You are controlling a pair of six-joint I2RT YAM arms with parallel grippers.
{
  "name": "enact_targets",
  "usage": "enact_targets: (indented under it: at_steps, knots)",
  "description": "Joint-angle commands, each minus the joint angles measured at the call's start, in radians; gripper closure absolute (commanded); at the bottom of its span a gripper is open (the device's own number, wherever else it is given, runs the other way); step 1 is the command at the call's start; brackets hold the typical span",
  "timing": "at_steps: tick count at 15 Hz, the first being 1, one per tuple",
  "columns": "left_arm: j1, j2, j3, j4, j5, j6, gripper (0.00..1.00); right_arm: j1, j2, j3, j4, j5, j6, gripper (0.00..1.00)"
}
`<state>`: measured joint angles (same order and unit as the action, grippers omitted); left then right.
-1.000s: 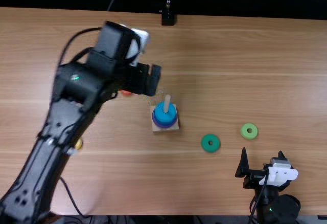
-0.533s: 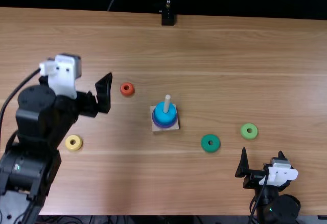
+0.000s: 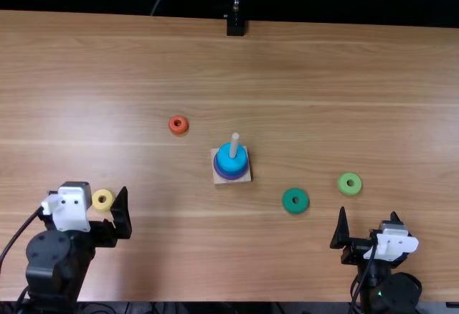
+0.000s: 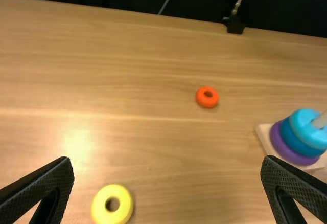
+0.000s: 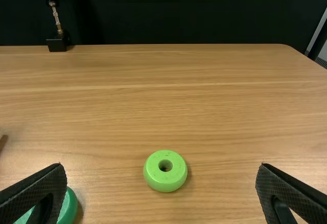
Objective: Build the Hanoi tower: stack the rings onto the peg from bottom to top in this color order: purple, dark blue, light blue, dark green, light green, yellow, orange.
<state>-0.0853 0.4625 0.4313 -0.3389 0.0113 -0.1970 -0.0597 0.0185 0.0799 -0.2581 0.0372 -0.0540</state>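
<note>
Holding nothing, my left end effector (image 3: pixel 105 189) and right end effector (image 3: pixel 368 213) stand open. Of the rings, purple (image 4: pixel 276 141), dark blue (image 4: pixel 290 136) and light blue (image 4: pixel 302 117) circle the peg (image 3: pixel 234 146); yellow (image 4: pixel 99 206), orange (image 4: pixel 201 101), dark green (image 3: pixel 287 201) and light green (image 5: pixel 153 175) lie apart on the surface (image 3: pixel 287 77).

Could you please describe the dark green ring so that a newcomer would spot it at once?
In the top view, find the wooden base carrying the peg, near the middle. Right of it and nearer the bottom edge, the dark green ring lies flat. It is darker, wider and closer to the base than the light green ring farther right.
</note>
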Motion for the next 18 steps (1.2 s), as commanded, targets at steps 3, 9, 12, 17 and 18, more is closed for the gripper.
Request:
enact_targets:
  at_steps: [3,9,12,17,18]
  knots:
    - [0.021,-0.170,-0.160,0.009,-0.011,0.006,0.00,-0.012,-0.019,-0.066,-0.069,0.001,0.001,0.00]
    - [0.018,-0.324,-0.333,0.008,-0.006,0.009,0.00,-0.012,-0.019,-0.066,-0.069,0.001,0.001,0.00]
    - [0.019,-0.380,-0.391,0.006,-0.002,0.009,0.00,-0.012,-0.019,-0.066,-0.071,0.001,0.001,0.00]
    - [0.015,-0.458,-0.431,-0.003,-0.002,0.009,0.00,-0.012,-0.019,-0.066,-0.069,0.001,0.001,0.00]
    - [0.019,-0.459,-0.431,-0.005,-0.002,0.011,0.00,-0.012,-0.019,-0.066,-0.069,0.001,0.001,0.00]
